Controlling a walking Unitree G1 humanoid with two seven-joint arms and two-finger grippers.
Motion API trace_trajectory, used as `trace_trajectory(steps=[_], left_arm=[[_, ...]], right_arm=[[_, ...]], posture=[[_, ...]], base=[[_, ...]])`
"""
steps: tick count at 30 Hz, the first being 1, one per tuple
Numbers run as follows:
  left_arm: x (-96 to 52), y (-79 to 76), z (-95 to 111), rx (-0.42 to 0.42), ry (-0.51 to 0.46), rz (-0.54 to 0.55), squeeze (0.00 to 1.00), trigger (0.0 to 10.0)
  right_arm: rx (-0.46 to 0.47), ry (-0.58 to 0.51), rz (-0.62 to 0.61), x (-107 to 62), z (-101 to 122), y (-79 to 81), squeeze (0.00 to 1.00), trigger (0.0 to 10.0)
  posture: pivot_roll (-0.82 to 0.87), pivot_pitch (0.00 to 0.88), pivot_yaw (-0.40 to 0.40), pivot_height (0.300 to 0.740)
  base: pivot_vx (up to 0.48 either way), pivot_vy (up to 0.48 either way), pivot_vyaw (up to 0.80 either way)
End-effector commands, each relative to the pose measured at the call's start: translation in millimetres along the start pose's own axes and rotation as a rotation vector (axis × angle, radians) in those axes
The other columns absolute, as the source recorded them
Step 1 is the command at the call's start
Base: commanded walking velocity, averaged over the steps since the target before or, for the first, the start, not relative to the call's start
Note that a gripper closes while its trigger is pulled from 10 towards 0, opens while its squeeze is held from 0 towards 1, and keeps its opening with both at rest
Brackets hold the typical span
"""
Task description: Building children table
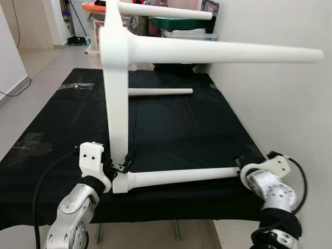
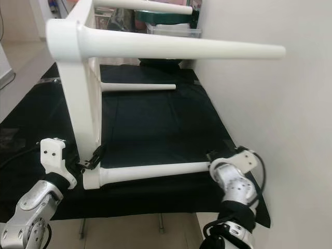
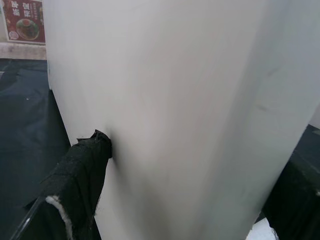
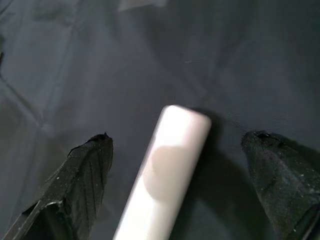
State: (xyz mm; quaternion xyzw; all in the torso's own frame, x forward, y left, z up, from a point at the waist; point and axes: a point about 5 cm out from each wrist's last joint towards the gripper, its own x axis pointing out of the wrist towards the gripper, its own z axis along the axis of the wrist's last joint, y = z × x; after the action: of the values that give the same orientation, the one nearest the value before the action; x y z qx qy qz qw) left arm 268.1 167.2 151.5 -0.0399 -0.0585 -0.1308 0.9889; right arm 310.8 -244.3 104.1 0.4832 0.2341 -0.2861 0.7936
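Note:
A white children's table stands on its side on the black cloth, its top [image 1: 116, 104] upright and its legs pointing right. My left gripper [image 1: 120, 167] is shut on the top's lower edge; in the left wrist view the white panel [image 3: 190, 100] sits between the black fingers [image 3: 82, 180]. The lower near leg [image 1: 181, 177] lies along the cloth toward my right gripper [image 1: 240, 164]. That gripper is open, with the leg's free end [image 4: 177, 150] between its two fingers [image 4: 87, 170] and touching neither. The upper near leg [image 1: 228, 52] ends in the air, short of the wall.
The black-covered work table [image 1: 181, 129] has its front edge just before my arms. A white wall [image 1: 290, 104] runs close along the right side. Storage bins [image 1: 181, 26] and an orange container [image 1: 93, 7] stand behind the table. Open floor [image 1: 36, 72] lies on the left.

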Motion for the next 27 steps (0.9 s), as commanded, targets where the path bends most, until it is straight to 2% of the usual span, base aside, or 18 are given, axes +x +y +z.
trace_trajectory(steps=[1, 2, 6, 9, 11, 12, 13, 14, 15, 16, 17, 18, 19, 21, 22, 24, 26, 27], left_arm=[[2.2, 5.2, 1, 0.008, -0.002, 0.002, 0.00, 10.0], [2.2, 5.2, 1, 0.008, -0.002, 0.002, 0.00, 10.0], [2.6, 6.9, 1, 0.011, -0.001, 0.004, 0.00, 10.0], [2.0, 4.5, -1, 0.006, 0.005, -0.004, 0.00, 10.0], [2.1, 2.4, -3, 0.002, 0.011, -0.013, 0.00, 10.0], [2.1, 2.4, -3, 0.002, 0.011, -0.013, 0.00, 10.0], [2.3, 2.1, -4, 0.003, 0.014, -0.017, 0.00, 10.0], [2.9, 3.9, -4, 0.012, 0.015, -0.019, 0.00, 10.0], [3.6, 7.3, -3, 0.020, 0.012, -0.015, 0.00, 10.0], [3.6, 7.3, -3, 0.020, 0.012, -0.015, 0.00, 10.0], [4.2, 9.8, -2, 0.025, 0.010, -0.011, 0.00, 10.0], [4.2, 9.8, -2, 0.025, 0.010, -0.011, 0.00, 10.0], [4.6, 13.1, 0, 0.035, 0.005, -0.003, 0.00, 10.0], [3.7, 20.0, 3, 0.051, -0.002, 0.019, 0.00, 10.0], [3.7, 20.0, 3, 0.051, -0.002, 0.019, 0.00, 10.0], [-0.1, 29.7, 6, 0.075, -0.005, 0.044, 0.00, 10.0], [-3.5, 39.8, 8, 0.100, -0.003, 0.066, 0.00, 10.0], [-3.5, 39.8, 8, 0.100, -0.003, 0.066, 0.00, 10.0]], right_arm=[[0.057, 0.020, -0.043, -7.1, 0, -12.4, 1.00, 10.0], [0.057, 0.020, -0.043, -7.1, 0, -12.4, 1.00, 10.0], [0.102, 0.038, -0.048, -31.8, -10, -20.9, 1.00, 10.0], [0.058, 0.033, -0.057, -45.1, -15, -26.3, 1.00, 10.0], [-0.153, -0.089, 0.058, -53.0, 6, -4.9, 1.00, 10.0], [-0.153, -0.089, 0.058, -53.0, 6, -4.9, 1.00, 10.0], [-0.264, -0.172, 0.133, -56.8, 19, 11.1, 1.00, 10.0], [-0.461, -0.322, 0.240, -65.7, 34, 38.9, 1.00, 10.0], [-0.639, -0.461, 0.368, -78.0, 41, 69.4, 0.00, 10.0], [-0.639, -0.461, 0.368, -78.0, 41, 69.4, 0.00, 10.0], [-0.758, -0.545, 0.451, -87.2, 43, 87.9, 0.00, 10.0], [-0.758, -0.545, 0.451, -87.2, 43, 87.9, 0.00, 10.0], [-0.863, -0.595, 0.525, -95.0, 38, 104.0, 0.00, 10.0], [-1.031, -0.706, 0.602, -105.5, 29, 122.1, 0.00, 10.0], [-1.031, -0.706, 0.602, -105.5, 29, 122.1, 0.00, 10.0], [-1.143, -0.794, 0.607, -113.2, 25, 126.4, 0.00, 10.0], [-1.257, -0.884, 0.568, -115.9, 24, 120.7, 0.00, 10.0], [-1.257, -0.884, 0.568, -115.9, 24, 120.7, 0.00, 10.0]], posture=[[0.02, 0.000, -0.102, 0.740], [0.02, 0.000, -0.102, 0.740], [0.01, 0.000, -0.103, 0.740], [-0.01, 0.000, -0.089, 0.740], [-0.01, 0.000, -0.072, 0.740], [-0.01, 0.000, -0.072, 0.740], [-0.01, 0.000, -0.071, 0.740], [-0.01, 0.000, -0.071, 0.740], [-0.01, 0.000, -0.072, 0.740], [-0.01, 0.000, -0.072, 0.740], [0.00, 0.000, -0.076, 0.740], [0.00, 0.000, -0.076, 0.740], [0.00, 0.000, -0.082, 0.740], [0.01, 0.000, -0.088, 0.740], [0.01, 0.000, -0.088, 0.740], [0.02, 0.000, -0.098, 0.740], [0.02, 0.000, -0.094, 0.740], [0.02, 0.000, -0.094, 0.740]], base=[[0.000, 0.000, 0.00], [0.000, 0.000, 0.00], [0.000, 0.000, 0.00], [0.000, 0.000, 0.00], [0.000, 0.000, 0.00], [0.000, 0.000, 0.00], [0.000, 0.000, 0.00], [0.000, 0.000, 0.00], [0.000, 0.000, 0.00], [0.000, 0.000, 0.00], [0.000, 0.000, 0.00], [0.000, 0.000, 0.00], [0.000, 0.000, 0.00], [0.000, 0.000, 0.00], [0.000, 0.000, 0.00], [0.000, 0.000, 0.00], [0.000, 0.000, 0.00], [0.000, 0.000, 0.00]])
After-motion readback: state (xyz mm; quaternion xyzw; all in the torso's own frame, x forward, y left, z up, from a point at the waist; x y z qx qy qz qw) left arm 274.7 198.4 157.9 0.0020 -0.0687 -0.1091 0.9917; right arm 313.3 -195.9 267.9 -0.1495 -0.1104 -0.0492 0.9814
